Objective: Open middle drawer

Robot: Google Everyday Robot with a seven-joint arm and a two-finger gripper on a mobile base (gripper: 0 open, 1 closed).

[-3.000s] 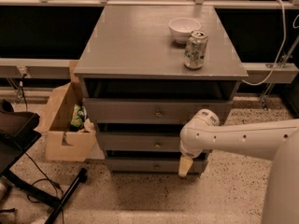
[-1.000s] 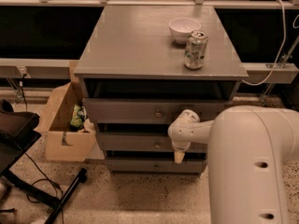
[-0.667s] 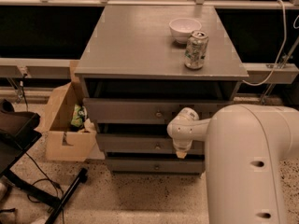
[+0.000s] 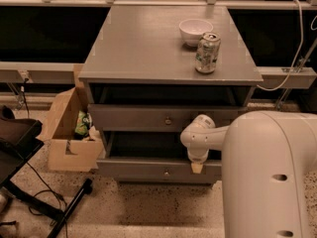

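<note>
The grey cabinet (image 4: pixel 148 48) holds stacked grey drawers. The middle drawer (image 4: pixel 133 170) stands pulled out toward me, with its dark box open above its flat front and its small round knob (image 4: pixel 166 172) at the centre. My gripper (image 4: pixel 196 167) hangs from a white wrist (image 4: pixel 198 135) at the right part of that front's top edge, right of the knob. The top drawer (image 4: pixel 129 118) sits above with its own knob (image 4: pixel 168 120). The bottom drawer is hidden behind the pulled-out front.
A white bowl (image 4: pixel 195 31) and a drink can (image 4: pixel 207 52) stand on the cabinet top at the right. An open cardboard box (image 4: pixel 67 133) with items sits on the floor to the left. A black chair base (image 4: pixel 44 202) lies front left. My white arm (image 4: pixel 267 172) fills the right foreground.
The middle drawer's front has come out toward me, baring its dark inside. My gripper has moved with it, down and nearer to me.
</note>
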